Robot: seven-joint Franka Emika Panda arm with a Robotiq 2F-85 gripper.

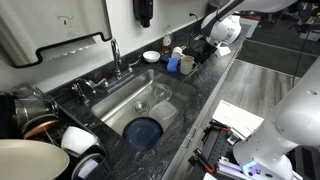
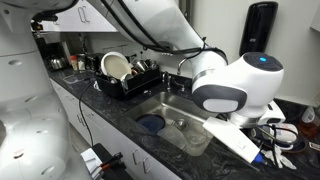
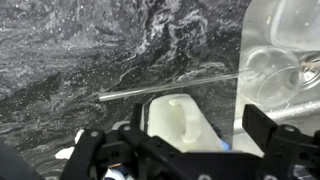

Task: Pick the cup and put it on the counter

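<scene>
The cream cup [image 3: 178, 122] with a small handle sits on the black speckled counter [image 3: 90, 50] in the wrist view, between my gripper's [image 3: 200, 120] two dark fingers. Neither finger is against the cup's side, and the gripper is open above it. In an exterior view the cup [image 1: 172, 64] stands on the counter [image 1: 195, 95] beyond the sink, with the gripper [image 1: 203, 47] just above and beside it. In the other exterior view the arm hides the cup and the gripper's fingers.
A small blue container [image 1: 187, 65] stands right beside the cup and a shallow white bowl [image 1: 150, 56] behind it. The steel sink [image 1: 140, 100] holds a blue object [image 1: 143, 132]. A dish rack with plates [image 2: 125, 72] is at the counter's end. A clear plastic piece [image 3: 275, 60] lies near the cup.
</scene>
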